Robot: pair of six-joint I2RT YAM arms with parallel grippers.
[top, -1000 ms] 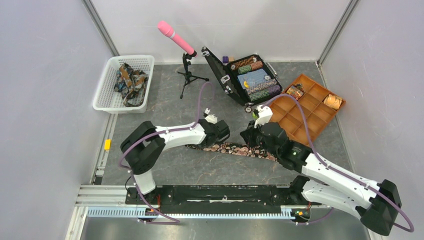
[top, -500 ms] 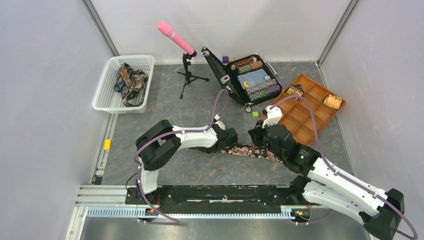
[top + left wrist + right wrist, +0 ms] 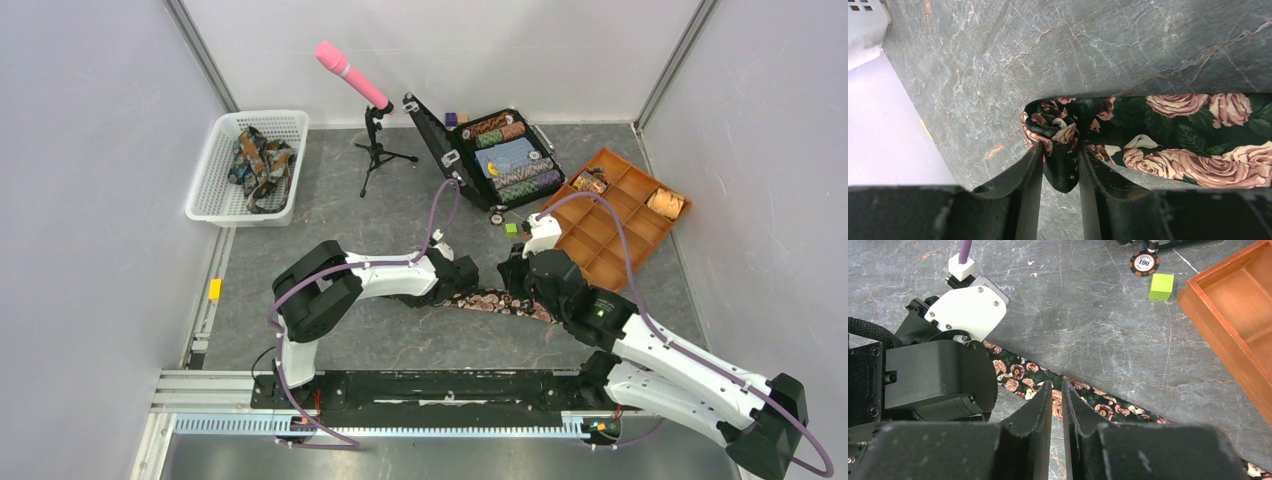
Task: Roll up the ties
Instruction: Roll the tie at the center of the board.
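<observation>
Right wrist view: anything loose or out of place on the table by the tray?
Yes. A poker chip and a green cube lie loose on the table, just outside the corner of the wooden tray. The tie is bunched at its end inside the left hand, which suits the job.

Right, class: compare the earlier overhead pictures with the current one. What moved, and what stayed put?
The left arm's fingers moved right, bringing the curled end of the dark rose-print fabric necktie with them, so less tie lies flat. The right arm's fingers shifted slightly right, still well above the tie. The white plastic basket, pink microphone, open black chip case and orange compartment tray stayed put.
</observation>
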